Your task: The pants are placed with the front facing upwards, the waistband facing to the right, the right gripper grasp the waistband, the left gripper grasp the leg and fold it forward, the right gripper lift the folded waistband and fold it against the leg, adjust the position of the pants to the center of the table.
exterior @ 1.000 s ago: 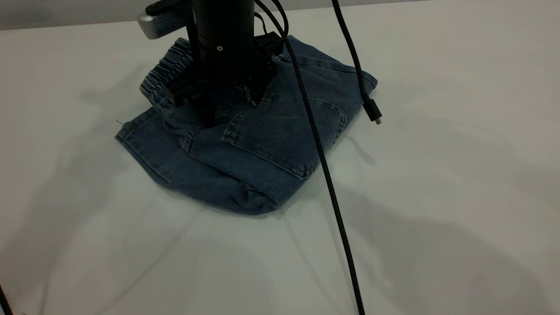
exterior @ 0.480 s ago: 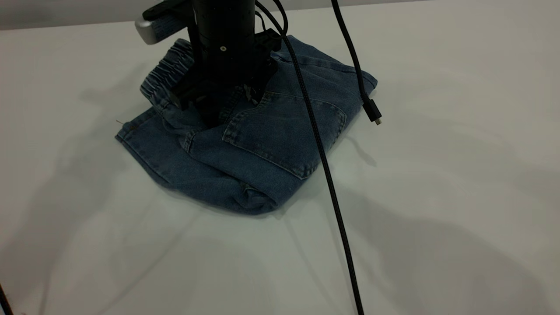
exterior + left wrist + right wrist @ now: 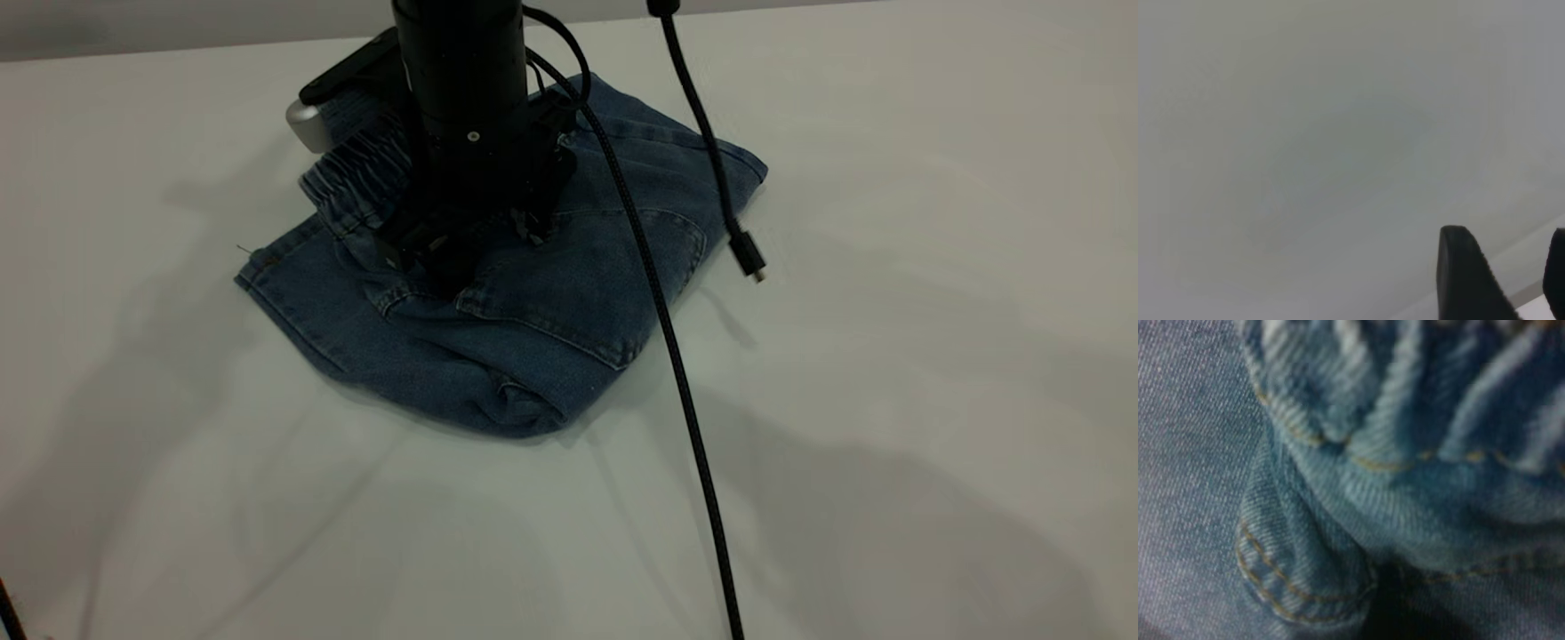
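The pants lie folded into a compact blue denim bundle on the white table, back pocket up, with the gathered waistband at the far left. My right gripper stands upright over them, its tip pressed into the denim just in front of the waistband. Its wrist view is filled by the pants, bunched up close with tan stitching. My left gripper is open above bare table, out of the exterior view, nothing between its fingers.
A braided black cable runs from the right arm across the pants and down to the front edge. A second cable ends in a loose plug hanging just right of the pants. Bare table lies around the bundle.
The right gripper has moved down and toward the front, pushing the denim and waistband slightly that way. The hanging plug swung a little lower and left. The front hem stayed put.
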